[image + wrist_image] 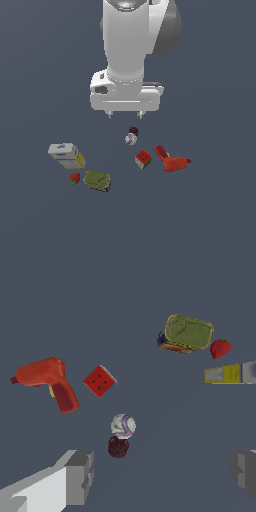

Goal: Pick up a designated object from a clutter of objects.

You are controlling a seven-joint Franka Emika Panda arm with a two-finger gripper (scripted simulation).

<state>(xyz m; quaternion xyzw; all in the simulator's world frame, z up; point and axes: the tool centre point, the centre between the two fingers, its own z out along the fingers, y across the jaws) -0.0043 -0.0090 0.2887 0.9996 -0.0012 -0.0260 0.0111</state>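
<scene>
The puzzle cube (143, 159) lies on the grey floor, showing red, green and white gridded faces; in the wrist view its red face (99, 381) shows. My gripper (125, 114) hangs open and empty above the floor, behind the cube, with its fingertips (80, 476) wide apart. The cube sits between the red drill (171, 160) and two small round pieces, one dark and one white-and-purple. The round pieces lie nearest the gripper in the wrist view.
A grey-yellow box (66, 155), a red strawberry (75, 178) and an olive flat can (97, 180) lie at the exterior view's left. In the wrist view the drill (47, 381), can (187, 333), strawberry (220, 348) and box (231, 373) show.
</scene>
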